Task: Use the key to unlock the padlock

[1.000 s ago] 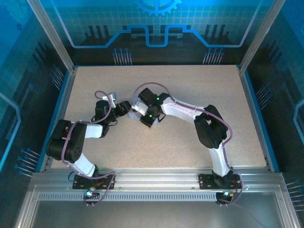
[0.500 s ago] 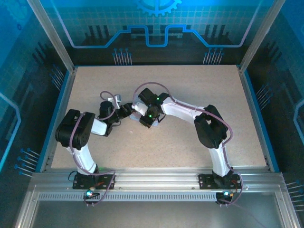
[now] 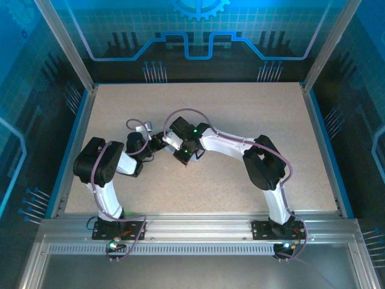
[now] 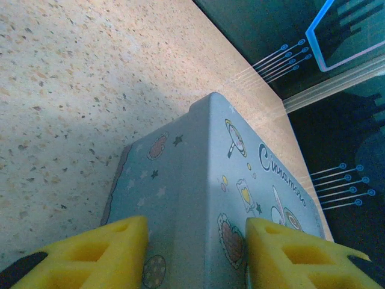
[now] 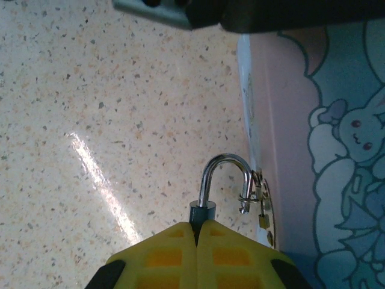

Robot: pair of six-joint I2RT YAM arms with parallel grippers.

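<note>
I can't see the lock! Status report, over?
Left pincer clamping tin. Right pincer shut on padlock; shackle open, tip by tin's clasp. Nothing in the way.

Speckled beige table [image 3: 252, 114]; cartoon tin [image 4: 192, 192] on it.

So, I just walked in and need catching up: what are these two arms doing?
The left claw has its fingers against both sides of the cartoon tin, seemingly steadying it on the table. The right claw is shut on the body of the small padlock, which hangs at the tin's latch. The free end of the shackle looks out of the body, so the lock may already be open.
</note>
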